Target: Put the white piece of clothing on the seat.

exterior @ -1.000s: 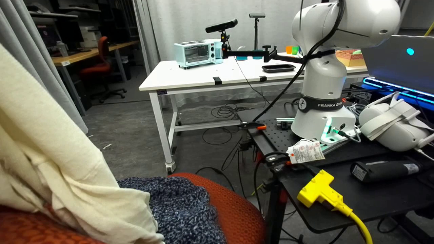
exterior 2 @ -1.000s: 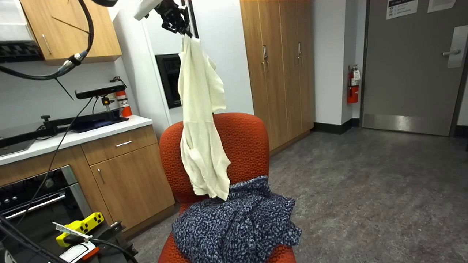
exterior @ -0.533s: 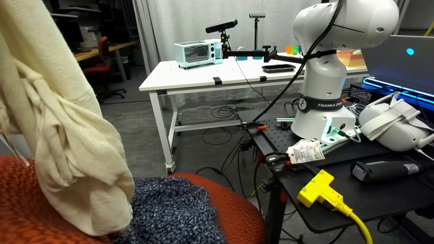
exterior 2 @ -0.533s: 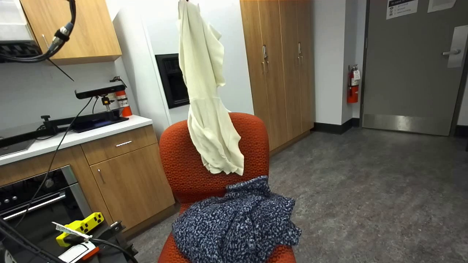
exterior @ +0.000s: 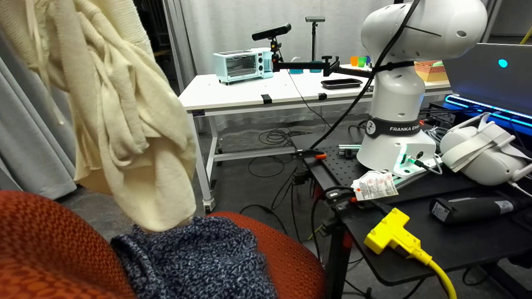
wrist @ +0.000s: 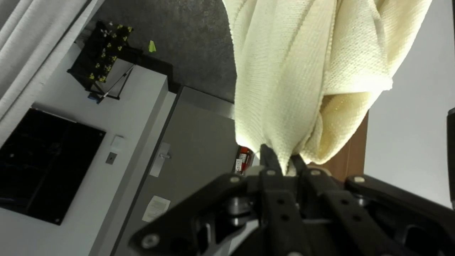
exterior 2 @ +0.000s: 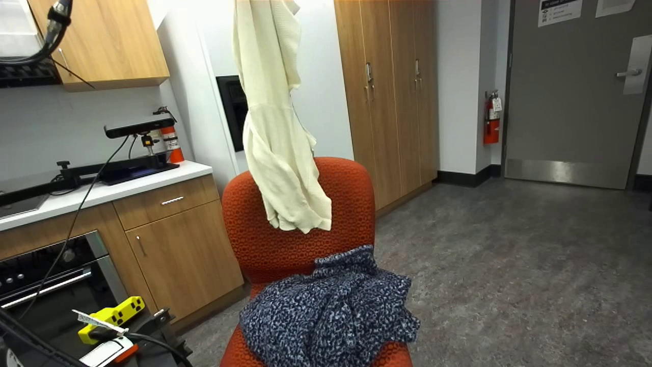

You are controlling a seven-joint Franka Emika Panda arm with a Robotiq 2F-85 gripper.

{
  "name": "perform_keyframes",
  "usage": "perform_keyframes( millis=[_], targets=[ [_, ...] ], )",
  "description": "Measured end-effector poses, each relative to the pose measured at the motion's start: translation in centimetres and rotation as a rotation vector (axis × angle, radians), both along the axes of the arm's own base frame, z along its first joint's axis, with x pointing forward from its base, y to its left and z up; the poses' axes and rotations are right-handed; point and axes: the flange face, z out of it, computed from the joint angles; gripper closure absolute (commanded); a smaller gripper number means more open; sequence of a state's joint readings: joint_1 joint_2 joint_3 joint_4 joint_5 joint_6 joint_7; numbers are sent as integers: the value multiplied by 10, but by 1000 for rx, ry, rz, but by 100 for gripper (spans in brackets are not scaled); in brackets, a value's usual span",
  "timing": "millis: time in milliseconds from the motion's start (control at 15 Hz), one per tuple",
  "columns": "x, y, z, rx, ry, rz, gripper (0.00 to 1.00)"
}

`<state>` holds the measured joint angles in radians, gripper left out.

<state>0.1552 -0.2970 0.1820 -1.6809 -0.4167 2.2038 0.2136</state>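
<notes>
The white piece of clothing (exterior 2: 282,153) hangs in long folds in front of the seat's backrest (exterior 2: 351,204). It also hangs above the seat (exterior: 293,257) in an exterior view, where its lower end (exterior: 158,203) overlaps the back edge of the dark blue-grey knit garment (exterior: 199,261). I cannot tell whether they touch. The knit garment (exterior 2: 326,316) lies crumpled on the seat cushion. In the wrist view my gripper (wrist: 280,156) is shut on a pinched end of the white clothing (wrist: 284,81). The gripper is out of frame in both exterior views.
A black cart with a yellow power splitter (exterior: 392,232) and a white headset (exterior: 478,153) stands beside the seat, under the arm base. A white table (exterior: 232,93) with a toaster oven is behind. A kitchen counter (exterior 2: 191,173) and tall cabinets (exterior 2: 392,102) stand behind the seat.
The white clothing has risen, and its lower end has lifted away from the knit garment. My gripper has moved up out of the exterior view. The knit garment has not moved.
</notes>
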Motion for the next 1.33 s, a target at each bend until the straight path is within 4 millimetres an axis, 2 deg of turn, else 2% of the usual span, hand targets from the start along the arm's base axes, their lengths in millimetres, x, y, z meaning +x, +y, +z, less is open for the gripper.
perform_keyframes(
  millis=[267, 467, 800, 1200, 1267, 1333],
  targets=[
    [-5, -31, 13, 19, -31, -74, 97],
    [-5, -43, 17, 39, -43, -115, 97],
    [-5, -53, 20, 42, -52, -146, 97],
    [-5, -56, 17, 31, -33, -156, 97],
    [-6, -56, 15, 23, -17, -160, 93],
    [-6, -57, 13, 16, 2, -166, 65]
  ],
)
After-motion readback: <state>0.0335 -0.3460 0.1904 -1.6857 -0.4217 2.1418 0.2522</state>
